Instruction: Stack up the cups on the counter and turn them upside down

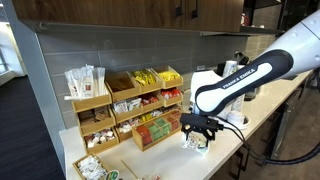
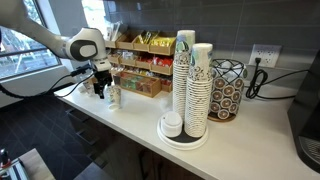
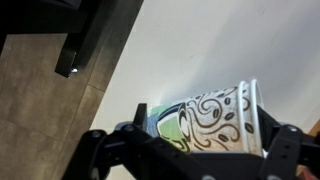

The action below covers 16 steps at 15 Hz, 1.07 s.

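Long off-white countertop (image 2: 250, 135), front edge: two white swirl-printed paper cups (image 3: 215, 120) apparently nested; upturning unconfirmed; gripper (image 1: 197, 128) jaws straddling, grip unclear.

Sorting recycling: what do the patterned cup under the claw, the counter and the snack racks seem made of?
The cup looks like matte white paper, with printed dark swirls and a thin rim. The counter seems smooth, off-white laminate or stone; I cannot tell which. The snack racks look like pale bare wood, judging by their tan boards.
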Each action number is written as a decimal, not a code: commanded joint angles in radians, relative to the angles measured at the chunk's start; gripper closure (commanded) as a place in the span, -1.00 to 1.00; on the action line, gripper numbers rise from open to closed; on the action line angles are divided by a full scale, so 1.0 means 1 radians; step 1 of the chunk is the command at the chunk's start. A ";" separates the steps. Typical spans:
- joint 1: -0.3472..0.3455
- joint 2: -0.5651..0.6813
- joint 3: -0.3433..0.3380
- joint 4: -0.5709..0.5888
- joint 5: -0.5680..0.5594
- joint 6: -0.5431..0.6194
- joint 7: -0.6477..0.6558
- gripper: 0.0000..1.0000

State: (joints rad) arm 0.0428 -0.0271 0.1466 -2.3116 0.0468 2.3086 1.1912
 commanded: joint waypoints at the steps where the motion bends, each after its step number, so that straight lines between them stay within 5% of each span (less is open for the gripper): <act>1: 0.024 0.044 -0.015 0.032 0.039 -0.011 -0.035 -1.00; 16: 0.045 0.140 -0.017 0.086 0.162 0.012 -0.167 -1.00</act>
State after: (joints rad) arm 0.0705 0.0891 0.1459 -2.2403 0.1691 2.3116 1.0698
